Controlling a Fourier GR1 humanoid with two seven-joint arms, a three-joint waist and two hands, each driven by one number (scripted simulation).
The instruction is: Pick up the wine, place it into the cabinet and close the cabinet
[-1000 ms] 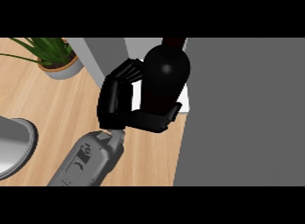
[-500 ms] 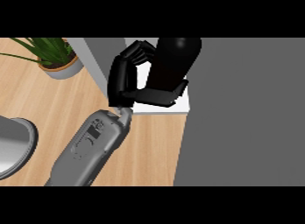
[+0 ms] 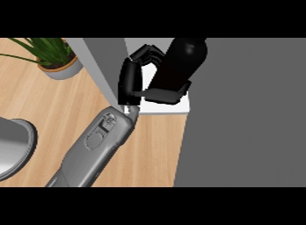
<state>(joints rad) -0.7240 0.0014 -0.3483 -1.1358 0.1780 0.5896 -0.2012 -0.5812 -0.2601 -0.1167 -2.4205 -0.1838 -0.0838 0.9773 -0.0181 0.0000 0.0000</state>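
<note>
The wine (image 3: 181, 61) leaned to the right at about 12 o'clock in the view, inside the open front of the cabinet (image 3: 246, 114) and over its white floor. Its base was hidden by the thumb, so whether it rested there could not be told. The left hand (image 3: 131, 79) grasped it from its 9 o'clock side, fingers curled round the far side and thumb round the near. The picking up looked done and the placing nearly so; letting go and closing were left. A grey panel, probably the door (image 3: 103, 66), stood open at the hand's 9 o'clock. On the counter (image 3: 26, 105) were one plant (image 3: 52, 55) at 10 o'clock and one grey bowl (image 3: 3, 149) at 8 o'clock. One wine, one cabinet and one hand showed; the right hand was out of view.
</note>
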